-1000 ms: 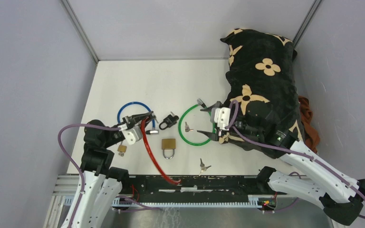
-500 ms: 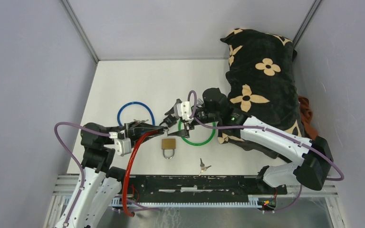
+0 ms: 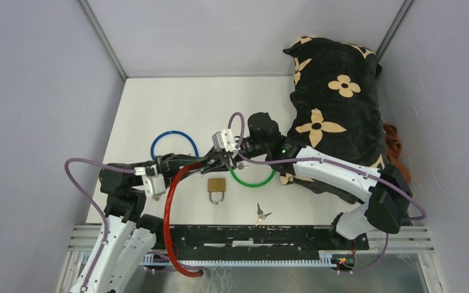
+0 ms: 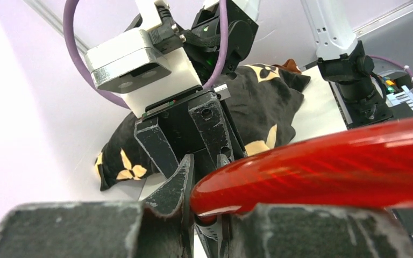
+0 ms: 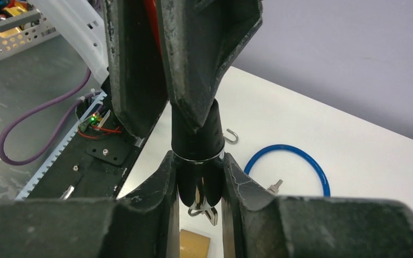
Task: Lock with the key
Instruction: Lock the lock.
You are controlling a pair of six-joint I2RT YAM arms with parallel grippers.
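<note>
Lock: the red cable (image 3: 170,204) with its black head (image 5: 196,145) is being held off the table (image 3: 159,104) at mid-table. It is sitting between the blue loop (image 3: 154,145) on the left and the green loop (image 3: 253,184) on the right, just far of the brass padlock (image 3: 217,185).
Left fingers (image 4: 86,228): closed and clamping the cable close to its end.
Right fingers (image 5: 113,226): closed and pinching the head from both sides.
Cable run: it is curving from the grip toward the near edge and trailing past the table's near edge.
Key: a small metal piece (image 5: 208,214) is hanging under the head, probably the key, though it is too small to be sure. Loose keys (image 3: 261,213) are lying near the front, right of the padlock.
Handling, cable: it is looking stiff, springy and glossy, so it is likely pushing back against bending. The trailing length is probably tugging at the grip.
Handling, head: it is hard, round and smooth, and likely to be rolling between flat fingers once the key is turned.
Handling, key: it is light and thin, and easily slipping.
Where to hold: grasping the head across its barrel, the cable right beside the end, and the key by its flat bow.
Risk: the cable end is liable to be springing out of line with the socket.
</note>
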